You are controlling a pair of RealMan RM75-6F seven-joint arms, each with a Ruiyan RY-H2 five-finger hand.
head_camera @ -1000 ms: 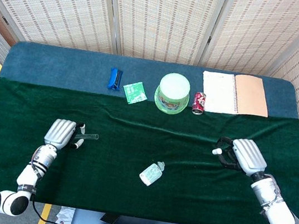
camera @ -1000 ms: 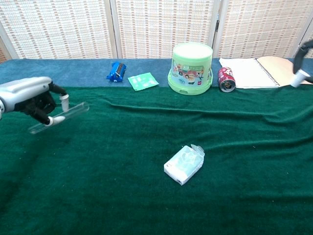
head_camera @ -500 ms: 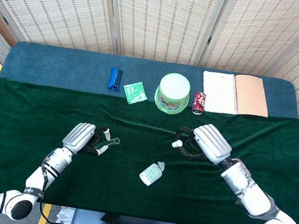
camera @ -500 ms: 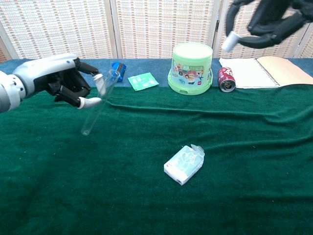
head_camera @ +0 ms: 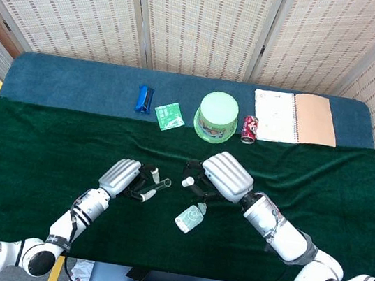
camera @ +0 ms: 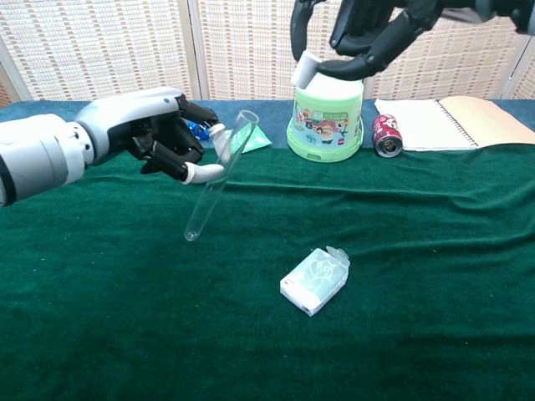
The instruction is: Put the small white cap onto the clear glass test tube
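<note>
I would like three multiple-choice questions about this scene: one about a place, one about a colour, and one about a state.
1. Where does the red can lie?
A. Between the green tub and the notebook
B. Beside the blue wrapper
C. Under the left hand

2. What colour is the cloth under the small clear packet?
A. Orange
B. Dark green
C. White

3. How is the test tube now?
A. Lying flat on the table
B. Capped
C. Held tilted, its mouth open

Answers:
1. A: the red can lies between the green tub and the notebook.
2. B: the packet rests on the dark green cloth.
3. C: the left hand holds the test tube slanted, while the right hand holds the white cap apart from it.
</note>
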